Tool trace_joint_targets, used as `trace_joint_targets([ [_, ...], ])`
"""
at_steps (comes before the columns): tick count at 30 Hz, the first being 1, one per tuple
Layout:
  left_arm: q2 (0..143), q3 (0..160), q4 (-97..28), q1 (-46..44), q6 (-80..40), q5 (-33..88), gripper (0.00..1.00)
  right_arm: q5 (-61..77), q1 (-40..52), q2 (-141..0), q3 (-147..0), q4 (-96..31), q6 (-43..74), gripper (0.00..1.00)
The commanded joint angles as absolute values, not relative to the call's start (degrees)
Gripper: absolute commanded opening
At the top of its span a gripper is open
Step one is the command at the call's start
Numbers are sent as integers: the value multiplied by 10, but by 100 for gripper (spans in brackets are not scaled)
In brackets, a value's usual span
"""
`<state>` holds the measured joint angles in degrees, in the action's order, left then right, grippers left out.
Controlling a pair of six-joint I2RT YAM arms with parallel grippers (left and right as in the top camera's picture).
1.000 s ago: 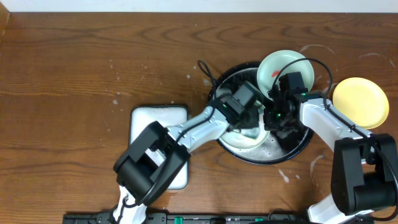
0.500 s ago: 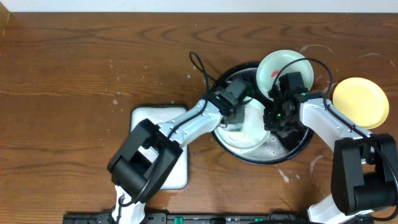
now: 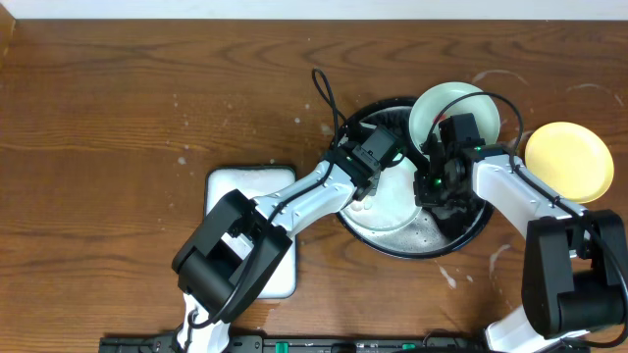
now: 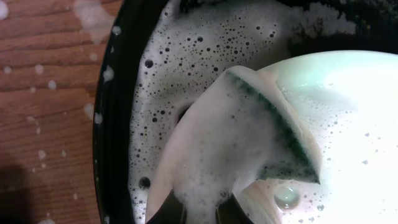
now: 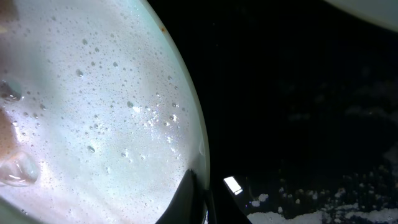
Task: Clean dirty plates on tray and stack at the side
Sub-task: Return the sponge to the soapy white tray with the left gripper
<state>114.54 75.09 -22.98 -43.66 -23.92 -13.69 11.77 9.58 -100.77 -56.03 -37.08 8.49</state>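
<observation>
sponge shifted across foamy plate | tray: two mint plates, foam

Left pincer and right pincer both clamped shut.

Cannot see, from overhead, the fingertips of the left gripper or the right gripper; buried under their own wrists. Hidden beneath the two arms: much of the soapy plate and of the tray floor. Masked by the right wrist: the near edge of the second mint plate. Lost under the left arm: part of the white dish. Cropped by the wrist views' edges: both sets of fingers, plate, tray. Cannot tell how much sponge lies under foam.
</observation>
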Motion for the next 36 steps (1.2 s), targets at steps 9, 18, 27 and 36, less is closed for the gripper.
trace_joint_targets([
  [9, 969, 742, -294, -383, -272, -33, 8, 59, 91, -1021, -546, -381, 66, 1],
  [18, 803, 734, -578, -261, -282, -23, 8, 69, 91, -1021, -546, -362, 69, 1],
  [27, 821, 595, -543, -214, -282, -23, 23, 125, 92, -1005, -547, -341, 77, 1],
  [36, 821, 563, -498, -214, -282, -23, 59, 52, 117, -877, -547, -389, 77, 1],
])
